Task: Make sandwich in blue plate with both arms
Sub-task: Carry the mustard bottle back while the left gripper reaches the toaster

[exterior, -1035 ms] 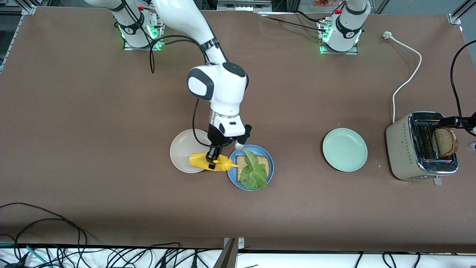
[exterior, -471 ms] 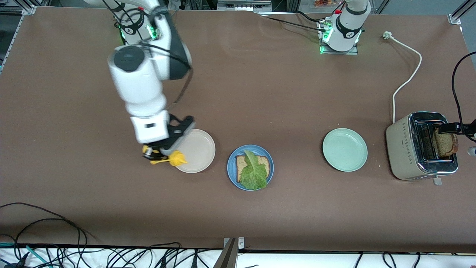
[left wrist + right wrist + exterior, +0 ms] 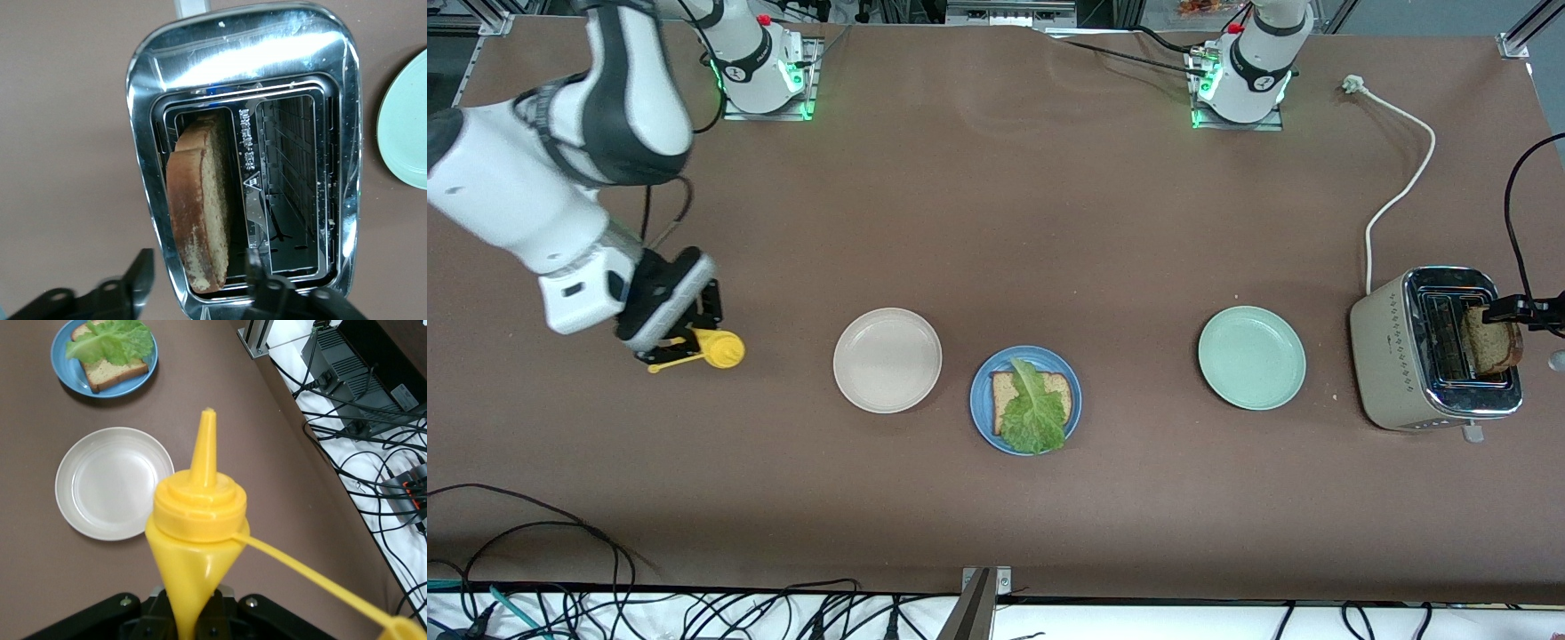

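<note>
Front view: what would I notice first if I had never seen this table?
Probably the yellow mustard bottle, gripped by the right gripper over the right arm's end of the table. Next, the blue plate mid-table, holding a bread slice topped with a lettuce leaf. Then the shiny toaster at the left arm's end, where the left gripper hangs above a second slice.

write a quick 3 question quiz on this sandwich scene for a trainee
1. True or false: the second bread slice already lies on the lettuce.
2. What does the right claw hold? A) mustard bottle B) lettuce C) beige plate
3. Name what lies on the blue plate.

Key
1. False: it stands in the toaster, with the left claw straddling it.
2. A: the mustard bottle, toward the right arm's end of the table.
3. One bread slice with lettuce on it.
</note>
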Motion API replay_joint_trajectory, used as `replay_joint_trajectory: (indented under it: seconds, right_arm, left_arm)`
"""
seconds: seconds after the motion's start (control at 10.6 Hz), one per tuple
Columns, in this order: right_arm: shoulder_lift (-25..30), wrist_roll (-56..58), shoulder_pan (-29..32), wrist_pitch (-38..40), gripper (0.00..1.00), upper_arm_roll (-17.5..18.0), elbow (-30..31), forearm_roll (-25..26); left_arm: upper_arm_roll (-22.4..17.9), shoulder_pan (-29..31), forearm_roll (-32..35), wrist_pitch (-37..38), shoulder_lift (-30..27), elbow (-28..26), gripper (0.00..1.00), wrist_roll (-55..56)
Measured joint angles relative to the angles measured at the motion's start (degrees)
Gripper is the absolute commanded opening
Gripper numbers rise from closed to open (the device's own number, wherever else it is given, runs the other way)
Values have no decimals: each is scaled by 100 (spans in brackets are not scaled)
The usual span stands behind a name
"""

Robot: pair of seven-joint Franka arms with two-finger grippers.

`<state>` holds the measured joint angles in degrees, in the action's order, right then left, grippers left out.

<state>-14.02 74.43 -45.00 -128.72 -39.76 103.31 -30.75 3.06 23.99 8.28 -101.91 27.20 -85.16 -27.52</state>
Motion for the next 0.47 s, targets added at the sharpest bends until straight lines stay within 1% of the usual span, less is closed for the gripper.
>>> replay_joint_trajectory:
  seconds: [0.09,0.19,0.28,0.38,0.47]
  right_arm:
    - [53,771,237,25,0,-24,211,-552]
    - [41,1580,456,102,0,-31,402,-1198]
    - [-15,2364,667,248,0,-30,574,-1842]
    - [-138,3125,911,568,0,-29,689,-2449]
    - [-342,3808,1197,994,0,-26,737,-2993]
  left_arm:
    - [6,1,0,-7,2,0,12,-22]
    - [10,1,0,-9,2,1,7,-43]
    - [12,2,-1,-10,4,2,3,-66]
    - [12,4,-1,-10,5,3,0,-81]
    - [11,8,-1,-11,6,6,0,-86]
